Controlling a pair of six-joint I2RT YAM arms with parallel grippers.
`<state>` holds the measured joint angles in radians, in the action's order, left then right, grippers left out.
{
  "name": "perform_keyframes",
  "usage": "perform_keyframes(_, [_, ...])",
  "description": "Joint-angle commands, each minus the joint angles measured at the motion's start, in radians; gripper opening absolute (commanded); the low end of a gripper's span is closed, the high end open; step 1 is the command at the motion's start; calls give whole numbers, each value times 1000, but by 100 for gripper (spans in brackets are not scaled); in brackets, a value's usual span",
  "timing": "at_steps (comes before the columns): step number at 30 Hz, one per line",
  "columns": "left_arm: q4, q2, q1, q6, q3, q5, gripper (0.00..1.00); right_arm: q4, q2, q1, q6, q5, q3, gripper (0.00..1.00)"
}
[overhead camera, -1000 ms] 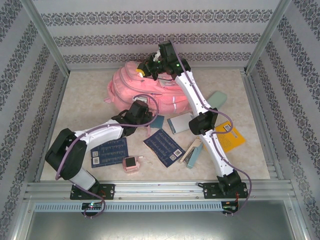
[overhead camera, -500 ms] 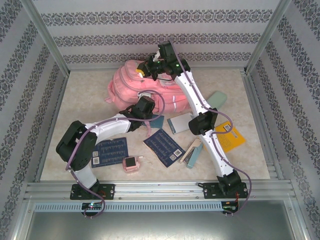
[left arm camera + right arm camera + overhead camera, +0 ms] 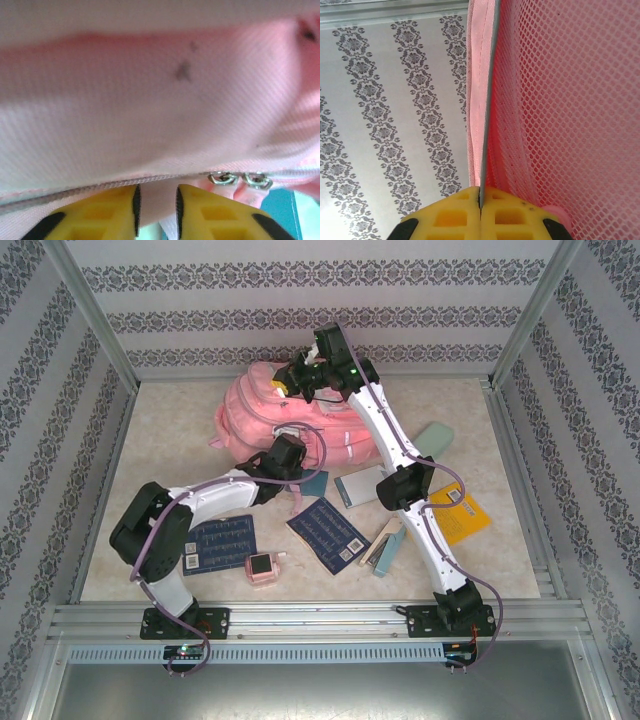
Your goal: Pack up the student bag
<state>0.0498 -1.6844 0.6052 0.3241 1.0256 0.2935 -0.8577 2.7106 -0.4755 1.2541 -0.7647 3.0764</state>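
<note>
The student bag [image 3: 262, 412] is lying at the far middle of the bench [image 3: 170, 430], and what it is holding inside cannot be told. The right pincer [image 3: 480, 197] is reaching over the bag's far end and is clenching a thin grey-edged pink rim of it, with red-pink mesh [image 3: 570, 100] hanging to the right of that rim. The left pincer [image 3: 156, 192] is pressing against the bag's near side just below a zip line, beside two metal zip pulls [image 3: 240, 178]. Its yellow fingers are standing a narrow gap apart, and whether they are pinching fabric cannot be told. Lying loose on the bench near the bag are two dark blue printed booklets [image 3: 220, 543] [image 3: 328, 533], a small pink square gadget [image 3: 262, 568], a grey-blue notebook [image 3: 358, 487] and a yellow book [image 3: 462, 515]. The booklets and the yellow book are carrying small white labels, too small to read.
</note>
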Motion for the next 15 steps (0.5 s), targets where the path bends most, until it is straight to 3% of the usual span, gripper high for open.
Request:
perform_keyframes(1, [-38,119,-16,32,-76,-24,36,-28,-78,-4,-89,-22,78,1])
perform_keyframes(7, [55,254,-51,85,-155,-20,39,-132,-31,-24,-231,63,77,39])
perform_keyframes(9, [87,285,-71,114,-170,-39,39,-175,-23,-26,-290,112,77,47])
perform_keyframes(12, [118,329,-100,146,-198,-82,39,-278,-27,-18,-412,203,77,50])
perform_keyframes(15, [147,363,-106,151,-212,-97,39,-417,-66,-22,-582,385,77,48])
